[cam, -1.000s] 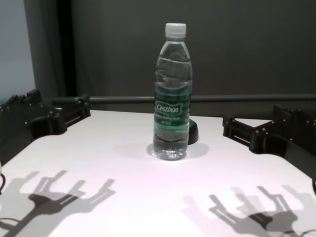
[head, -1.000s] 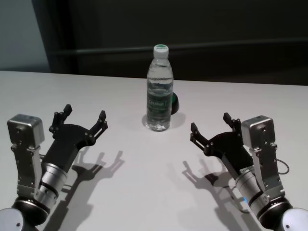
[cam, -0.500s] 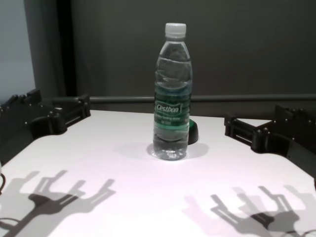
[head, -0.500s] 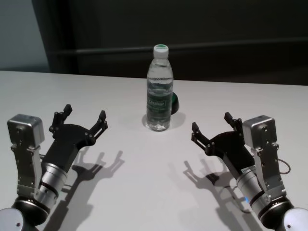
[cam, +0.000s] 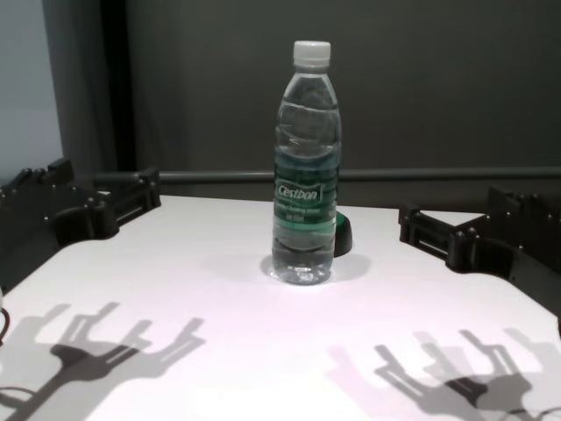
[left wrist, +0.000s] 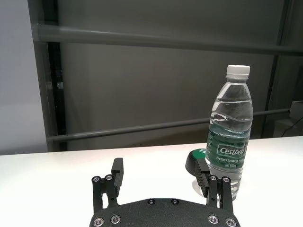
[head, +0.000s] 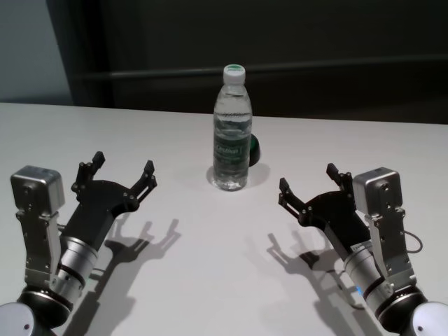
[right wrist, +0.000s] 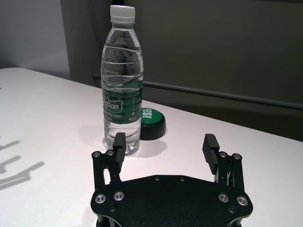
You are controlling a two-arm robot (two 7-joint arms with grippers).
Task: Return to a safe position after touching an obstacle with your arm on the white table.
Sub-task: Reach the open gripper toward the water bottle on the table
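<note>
1. The bottle is standing upright near the middle of the bench, its white cap on and its green label facing the robot. Nothing is touching it.
2. The left gripper is hovering above the bench on the robot's left, well apart from the bottle, with its fingers spread wide and holding nothing.
3. The right gripper is sitting in a mirrored pose on the robot's right, also well clear of the bottle, fingers released and empty.
4. Judging by this layout, the task is looking close to finished: both arms are drawn back toward the body, low and symmetric, and neither forearm is anywhere near the bottle. The bottle is showing no sign of having been tipped.
5. What is left, at most, is a small settling of the arms into a final rest pose; whether this already is that pose cannot be told from here.
6. A small dark dome with a green top is sitting just behind the bottle, touching or nearly touching its base; which one cannot be told.
7. The bench is a broad, smooth, plain white top, carrying only the bottle and the dome. Strong overhead light is throwing sharp gripper shadows onto its near part.
8. Behind the bench, a dark grey wall with a horizontal rail is filling the background, and a paler panel is showing at the far left.
</note>
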